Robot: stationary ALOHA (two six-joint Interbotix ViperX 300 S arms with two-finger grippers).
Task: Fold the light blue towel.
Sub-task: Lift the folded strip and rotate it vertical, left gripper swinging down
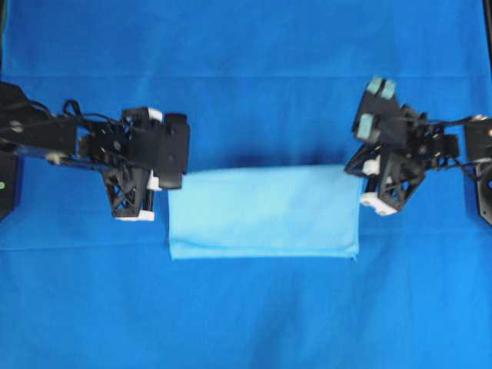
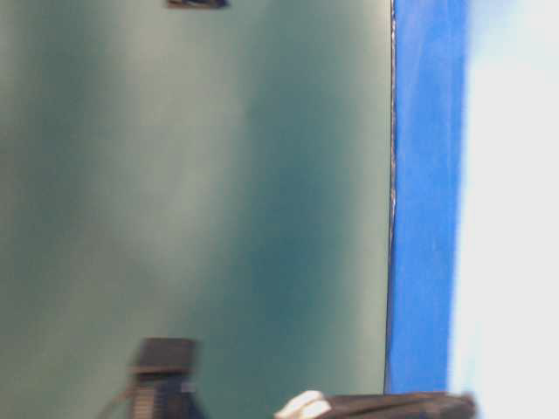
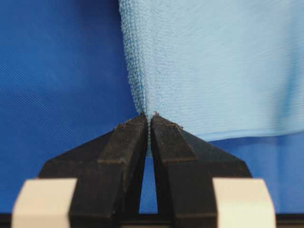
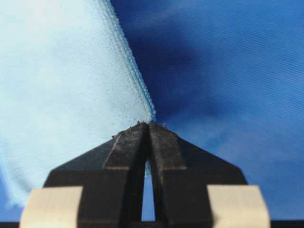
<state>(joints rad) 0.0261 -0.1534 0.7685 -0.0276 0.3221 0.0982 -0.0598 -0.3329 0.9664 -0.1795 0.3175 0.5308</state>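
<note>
Both end effectors are pinching the light blue towel (image 1: 264, 213): left end effector (image 3: 149, 118) and right end effector (image 4: 148, 124) are each gripping a far corner, its long axis stretching between them, equally near.

The light blue towel (image 1: 264, 213) is a pale sky blue, plain, with a fine looped weave close up and a slightly brighter thread along its hem. The sheet (image 1: 246, 69) all around the towel is deep royal blue, finely ribbed (no print on it). The left hand (image 3: 148, 124), at the towel's corner, has matte black fingertips and 2 cream blocks behind them. The right hand (image 4: 147, 127) is black with cream blocks too; beside the towel's other end its arm carries 2 pale teal pads (image 1: 380, 87).
</note>
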